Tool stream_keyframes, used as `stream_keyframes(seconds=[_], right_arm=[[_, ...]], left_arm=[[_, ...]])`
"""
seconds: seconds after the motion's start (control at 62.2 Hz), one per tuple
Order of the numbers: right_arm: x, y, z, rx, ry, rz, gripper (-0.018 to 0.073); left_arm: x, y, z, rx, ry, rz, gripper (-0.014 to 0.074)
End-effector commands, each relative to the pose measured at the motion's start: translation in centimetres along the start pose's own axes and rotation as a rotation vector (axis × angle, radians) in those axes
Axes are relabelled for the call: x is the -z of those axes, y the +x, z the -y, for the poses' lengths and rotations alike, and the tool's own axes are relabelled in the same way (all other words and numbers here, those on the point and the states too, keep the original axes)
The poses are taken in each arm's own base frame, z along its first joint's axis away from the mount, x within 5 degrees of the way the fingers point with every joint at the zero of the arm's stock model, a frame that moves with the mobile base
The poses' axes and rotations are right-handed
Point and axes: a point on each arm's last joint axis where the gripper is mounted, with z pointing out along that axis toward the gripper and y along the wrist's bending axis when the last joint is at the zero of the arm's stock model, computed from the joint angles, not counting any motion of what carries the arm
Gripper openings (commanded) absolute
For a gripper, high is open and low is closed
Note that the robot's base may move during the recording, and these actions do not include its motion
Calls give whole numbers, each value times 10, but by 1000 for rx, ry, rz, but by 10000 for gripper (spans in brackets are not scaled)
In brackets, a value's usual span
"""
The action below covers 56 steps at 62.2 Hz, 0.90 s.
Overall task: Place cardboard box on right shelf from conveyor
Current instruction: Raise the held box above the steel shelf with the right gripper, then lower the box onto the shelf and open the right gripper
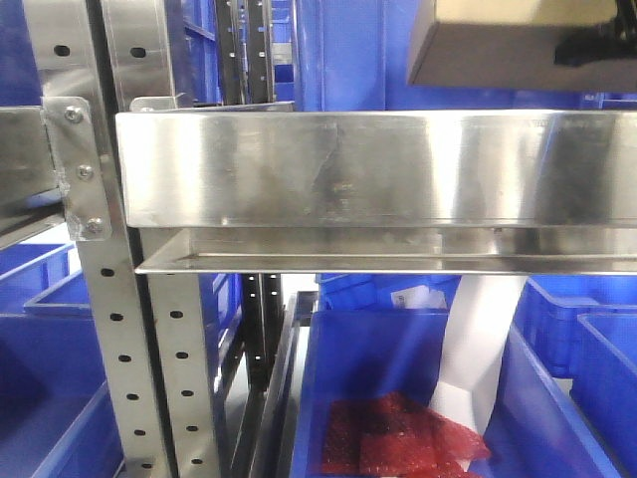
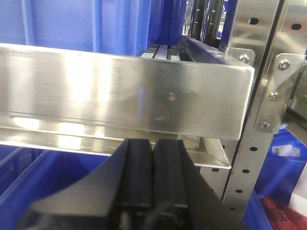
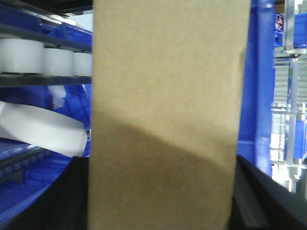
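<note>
The cardboard box (image 3: 165, 115) looks light and stiff, with plain faces that could slip, so a firm squeeze across its two narrow sides seems the best hold. That is how the right gripper (image 3: 163, 201) has it: dark fingers (image 3: 261, 196) pressed to either side, box filling the gap. In the front view the box (image 1: 498, 45) hangs above the shelf (image 1: 378, 169), near the right end of its front lip. The left gripper (image 2: 154, 163) is closed and empty, below that lip.
</note>
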Motion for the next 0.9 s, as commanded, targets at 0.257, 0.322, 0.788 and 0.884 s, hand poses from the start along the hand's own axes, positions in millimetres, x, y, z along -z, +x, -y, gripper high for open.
stream_keyframes(seconds=[0.257,0.322,0.788,0.884], right_arm=[[6,-3,11,28,39,15,442],[6,-3,11,28,39,16,497],[8,-6,11,-33,41,4,609],[12,-4,13,-57,51,-17,609]], left_arm=[[1,-9,0,4,6,94,-119],[1,-9,0,4,6,94,-119],[1,-9,0,4,6,94,-119],[1,-9,0,4,6,94,-119]])
